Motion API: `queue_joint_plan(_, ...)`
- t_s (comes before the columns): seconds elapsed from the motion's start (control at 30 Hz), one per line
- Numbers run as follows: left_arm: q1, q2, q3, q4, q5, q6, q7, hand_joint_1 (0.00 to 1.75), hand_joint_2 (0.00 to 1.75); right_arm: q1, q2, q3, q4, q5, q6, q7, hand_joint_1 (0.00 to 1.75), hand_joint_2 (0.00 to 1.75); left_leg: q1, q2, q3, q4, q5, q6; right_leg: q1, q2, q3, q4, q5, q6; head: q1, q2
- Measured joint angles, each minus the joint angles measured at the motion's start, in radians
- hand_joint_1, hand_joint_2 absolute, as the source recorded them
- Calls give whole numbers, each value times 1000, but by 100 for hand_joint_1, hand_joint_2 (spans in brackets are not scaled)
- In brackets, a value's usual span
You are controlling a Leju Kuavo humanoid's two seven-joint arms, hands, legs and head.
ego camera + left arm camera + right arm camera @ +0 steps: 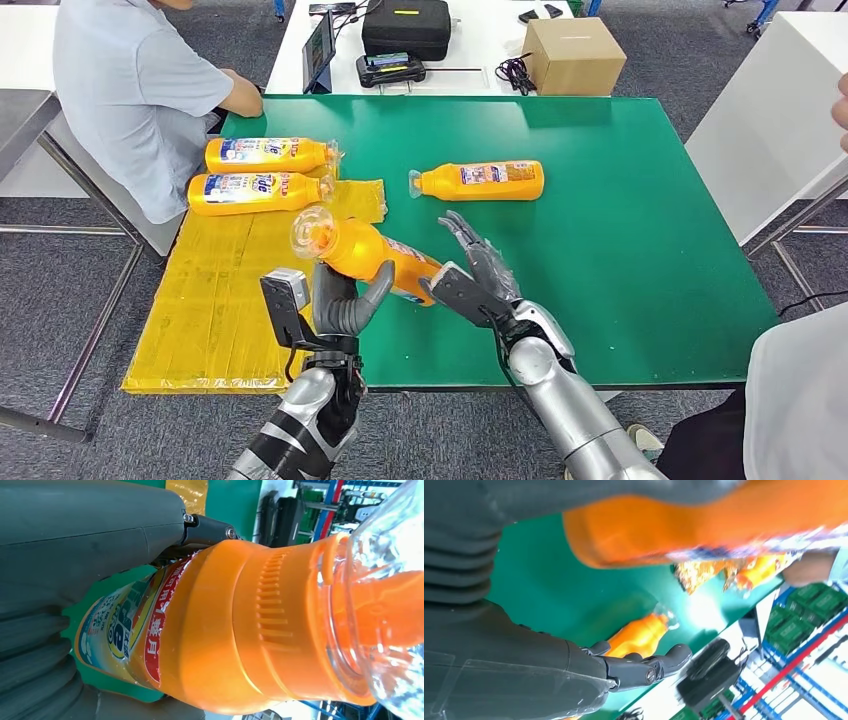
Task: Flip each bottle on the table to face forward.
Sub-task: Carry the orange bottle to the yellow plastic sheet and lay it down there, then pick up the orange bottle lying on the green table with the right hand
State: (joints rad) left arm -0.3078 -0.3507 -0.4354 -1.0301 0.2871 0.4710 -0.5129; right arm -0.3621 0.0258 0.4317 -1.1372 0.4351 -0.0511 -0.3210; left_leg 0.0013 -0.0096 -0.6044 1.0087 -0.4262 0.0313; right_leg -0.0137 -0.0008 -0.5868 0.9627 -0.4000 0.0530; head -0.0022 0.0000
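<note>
Lifted above the green table (620,250): orange plastic bottle with clear cap (360,250), tilted, cap toward the camera. Gripped near the neck by left hand (345,300), fingers (375,285) wrapped around. Beside the base, the open right hand (475,280), fingers (465,235) spread.

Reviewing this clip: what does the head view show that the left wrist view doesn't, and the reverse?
Head view alone: the right hand open beside the held bottle, two bottles on the yellow sheet, another bottle on the green table, and a seated person. Left wrist view alone: the ribbing below the bottle's clear cap and close label print. Both: the left hand gripping that orange bottle.
</note>
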Motion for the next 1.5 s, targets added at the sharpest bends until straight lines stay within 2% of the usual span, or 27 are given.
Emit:
queue_joint_plan(0.07,7,3,7,-13,-51,26,3,175,175,11,-3,-21,-5,15,-22,-5,0,175,0,0,0,0,0,0,0,0,0,0,0,0,0,0)
queue_joint_plan(0.13,12,9,9,-23,-169,90,18,175,175,31,-7,-45,-14,39,-47,-13,0,175,0,0,0,0,0,0,0,0,0,0,0,0,0,0)
queue_joint_plan(0.23,19,17,38,-33,-563,197,78,175,175,71,-13,-84,-36,77,-66,-32,0,175,0,0,-1,0,0,0,0,0,0,0,0,0,0,0)
queue_joint_plan(0.33,23,18,124,-42,-1013,223,134,175,175,99,-14,-116,-55,98,-61,-45,0,175,0,1,-1,0,0,0,0,0,-1,0,0,0,0,0)
queue_joint_plan(0.43,23,18,208,-46,-1299,227,191,175,175,108,-14,-132,-61,101,-48,-52,0,175,0,2,-1,0,0,0,0,1,-1,0,0,0,0,0)
queue_joint_plan(0.63,21,21,246,-45,-1424,229,238,175,175,110,-14,-138,-60,100,-39,-56,0,175,0,2,0,0,0,0,0,1,-1,0,0,0,0,0)
queue_joint_plan(0.83,-23,66,349,24,-1678,228,397,175,175,110,-13,-156,-60,87,-13,-70,0,175,0,0,-1,0,1,-1,0,0,-1,1,0,0,0,0)
queue_joint_plan(0.93,-66,99,326,107,-1788,209,535,175,175,110,-14,-159,-60,76,0,-78,0,175,0,1,-1,0,1,-1,0,0,-2,1,0,0,0,0)
queue_joint_plan(1.03,-120,142,267,202,-1846,124,660,175,175,110,-14,-169,-59,66,15,-84,0,175,0,1,-1,0,1,-1,0,0,-2,1,0,0,0,0)
queue_joint_plan(1.2,-205,186,197,360,-1857,-10,689,175,175,107,-14,-180,-56,58,42,-92,0,175,0,1,-1,0,2,-1,0,0,-2,2,0,0,0,0)
queue_joint_plan(1.23,-220,192,185,389,-1858,-23,692,171,175,104,-13,-180,-55,57,46,-94,0,175,0,1,-1,0,2,-1,0,0,-2,2,0,0,0,0)
queue_joint_plan(1.27,-233,196,173,413,-1858,-31,696,155,175,102,-13,-180,-52,57,48,-95,0,175,0,1,-1,0,2,-1,0,0,-2,2,0,0,0,0)
queue_joint_plan(1.3,-244,201,161,437,-1858,-37,700,132,175,99,-13,-180,-50,56,51,-95,0,175,0,1,-1,0,2,-1,0,0,-2,2,0,0,0,0)
queue_joint_plan(1.37,-266,206,135,476,-1858,-41,707,49,175,94,-12,-180,-46,56,54,-95,0,175,0,0,-1,0,2,-1,0,0,-1,2,0,0,0,0)
queue_joint_plan(1.43,-285,208,114,506,-1858,-43,709,0,175,92,-11,-180,-43,55,55,-96,0,175,0,0,-1,0,2,-1,0,0,-1,2,0,0,0,0)
queue_joint_plan(1.5,-297,209,100,526,-1858,-42,713,0,175,91,-10,-180,-41,53,56,-96,0,175,0,0,-1,0,2,-1,0,0,-1,2,0,0,0,0)
